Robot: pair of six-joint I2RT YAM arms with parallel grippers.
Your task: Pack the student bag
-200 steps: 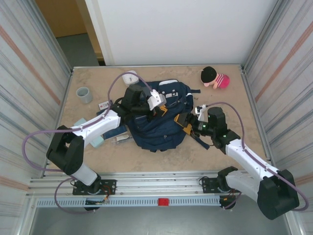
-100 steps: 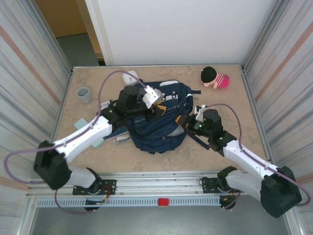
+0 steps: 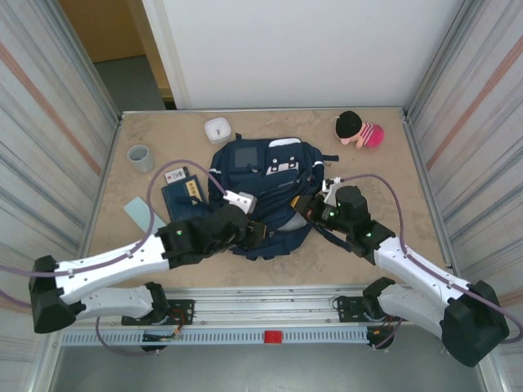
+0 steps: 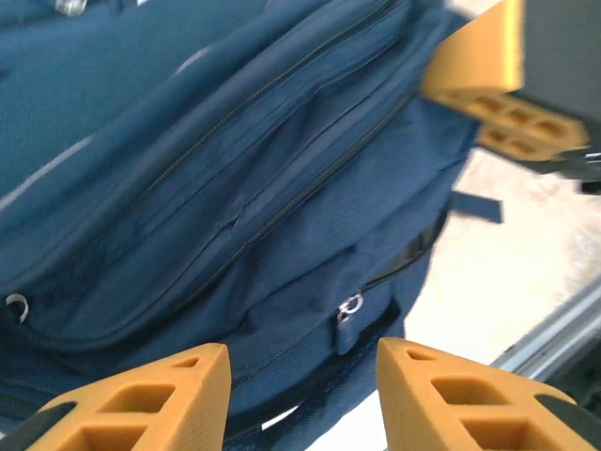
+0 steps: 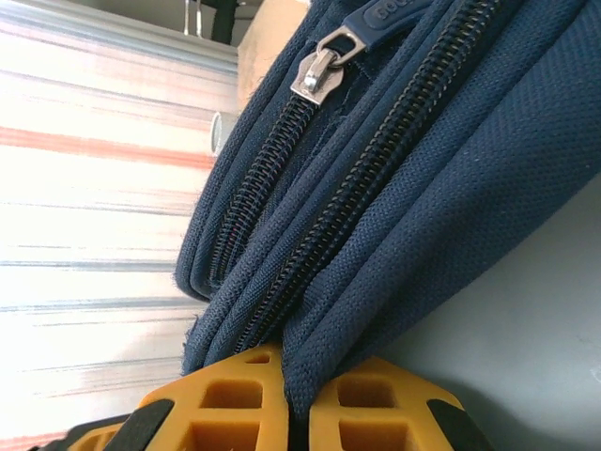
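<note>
Left end effector (image 3: 261,233) drew back off student bag (image 3: 270,175) on beige tabletop (image 3: 392,188).

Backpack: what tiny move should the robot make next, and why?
Probably ease the left hand forward and close on the zipper pull: that hand is open with the pull just ahead, while the right hand pinches a fold of the backpack, bracing it.

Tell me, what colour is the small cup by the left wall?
The small round cup is pale grey-green, clearest in the top external view.
</note>
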